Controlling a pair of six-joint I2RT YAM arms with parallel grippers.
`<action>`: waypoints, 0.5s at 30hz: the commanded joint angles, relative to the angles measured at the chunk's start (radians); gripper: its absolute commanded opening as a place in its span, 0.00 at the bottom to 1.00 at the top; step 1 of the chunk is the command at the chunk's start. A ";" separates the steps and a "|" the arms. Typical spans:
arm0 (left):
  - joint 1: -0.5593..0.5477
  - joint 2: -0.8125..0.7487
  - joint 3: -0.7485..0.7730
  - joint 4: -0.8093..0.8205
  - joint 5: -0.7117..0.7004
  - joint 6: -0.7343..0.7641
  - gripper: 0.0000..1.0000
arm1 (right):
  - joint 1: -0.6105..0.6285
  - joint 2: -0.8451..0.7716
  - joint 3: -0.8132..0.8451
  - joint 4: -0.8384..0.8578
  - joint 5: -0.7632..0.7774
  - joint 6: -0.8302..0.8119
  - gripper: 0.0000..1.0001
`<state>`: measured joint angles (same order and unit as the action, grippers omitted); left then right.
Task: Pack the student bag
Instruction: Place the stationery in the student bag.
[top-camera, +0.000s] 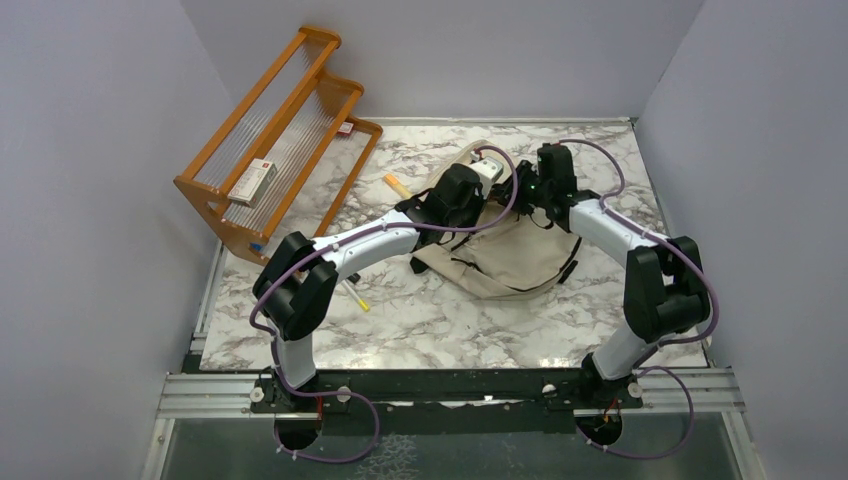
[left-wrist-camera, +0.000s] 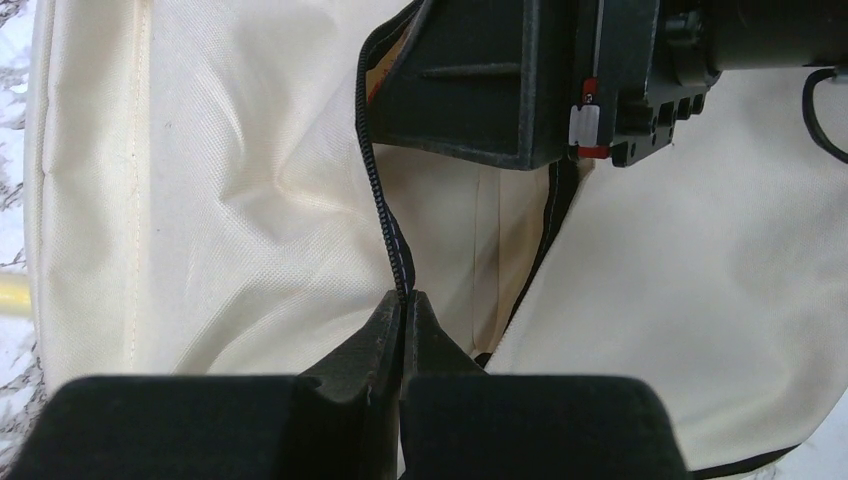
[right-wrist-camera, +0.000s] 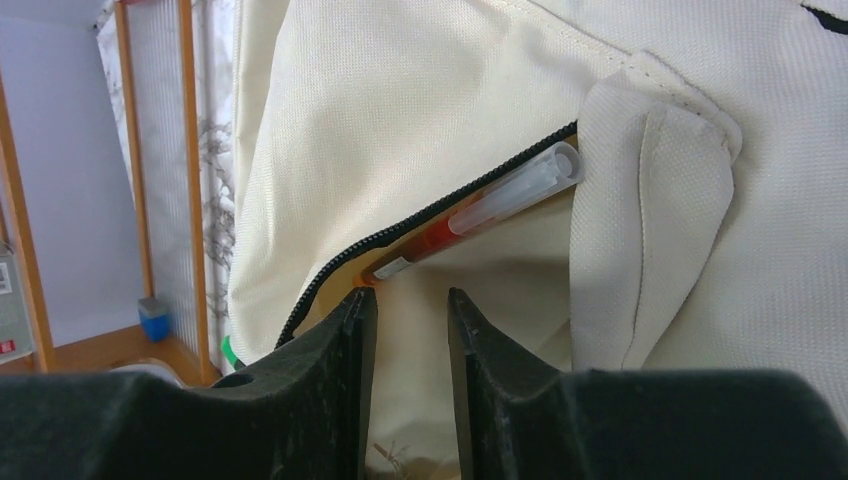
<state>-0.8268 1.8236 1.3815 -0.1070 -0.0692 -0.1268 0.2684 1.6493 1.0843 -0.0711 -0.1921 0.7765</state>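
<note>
The student bag (top-camera: 510, 255), a cream canvas backpack with black zips, lies in the middle of the marble table. My left gripper (left-wrist-camera: 405, 300) is shut on the bag's black zipper edge (left-wrist-camera: 385, 200) and holds that lip of the opening up. My right gripper (right-wrist-camera: 412, 300) is open with nothing between its fingers, its tips just below the bag's opening. An orange pen with a clear cap (right-wrist-camera: 480, 210) lies slanted inside that opening, apart from the fingers. In the top view both grippers meet over the bag's far end, the left (top-camera: 487, 172) next to the right (top-camera: 535, 185).
A wooden rack (top-camera: 275, 150) stands at the back left with a small box (top-camera: 250, 180) on it. An orange marker (top-camera: 397, 185) lies near the rack's foot. A thin yellow-tipped pen (top-camera: 355, 297) lies beside the left forearm. Grey walls close in both sides.
</note>
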 joint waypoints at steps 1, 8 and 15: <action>0.000 -0.011 0.018 0.012 -0.011 0.001 0.00 | 0.000 0.005 -0.012 -0.012 0.027 -0.020 0.37; 0.000 -0.031 0.001 0.022 0.004 -0.014 0.00 | -0.004 0.082 0.021 0.023 0.053 0.000 0.52; -0.001 -0.033 -0.002 0.020 0.021 -0.026 0.00 | -0.038 0.130 0.061 0.062 0.075 -0.007 0.46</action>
<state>-0.8268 1.8236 1.3815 -0.1062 -0.0677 -0.1345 0.2539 1.7550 1.1141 -0.0471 -0.1677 0.7765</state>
